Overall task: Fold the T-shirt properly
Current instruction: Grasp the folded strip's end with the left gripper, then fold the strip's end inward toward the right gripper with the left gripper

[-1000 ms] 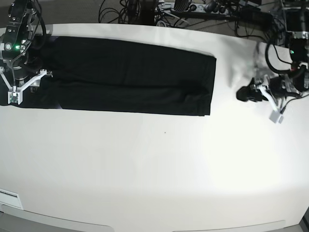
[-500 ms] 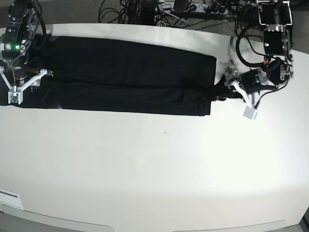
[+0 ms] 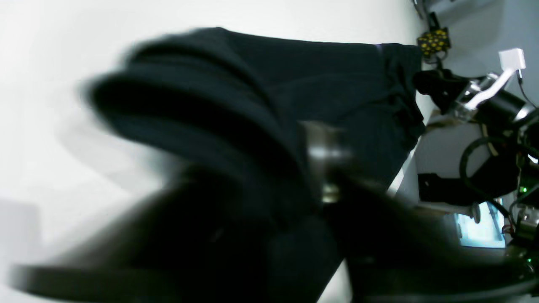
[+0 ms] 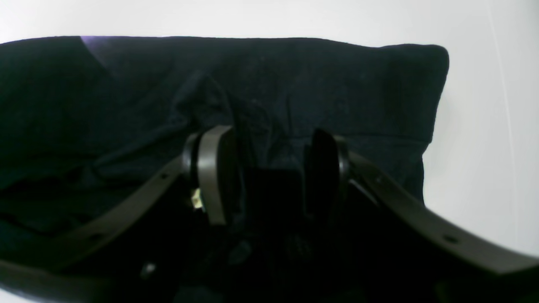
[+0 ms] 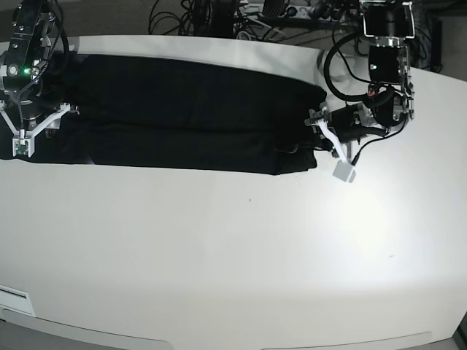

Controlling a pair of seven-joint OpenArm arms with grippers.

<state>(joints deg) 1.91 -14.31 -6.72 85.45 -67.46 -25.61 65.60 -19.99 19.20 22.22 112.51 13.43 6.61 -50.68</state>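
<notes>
The black T-shirt lies as a long folded strip across the far part of the white table, plain side up. My left gripper is at the strip's right end, open, its white camera bracket reaching past the lower corner, which is rumpled. The left wrist view is blurred, with bunched black cloth close to the camera. My right gripper is open on the strip's left end. In the right wrist view its fingers stand apart over the cloth.
Cables and gear crowd the space behind the table's far edge. A white label lies at the front left corner. The right arm shows at the shirt's far end in the left wrist view.
My left arm has swung in from the table's right side to the shirt's right end, and the lower right corner has been pushed in. The right arm has not moved.
</notes>
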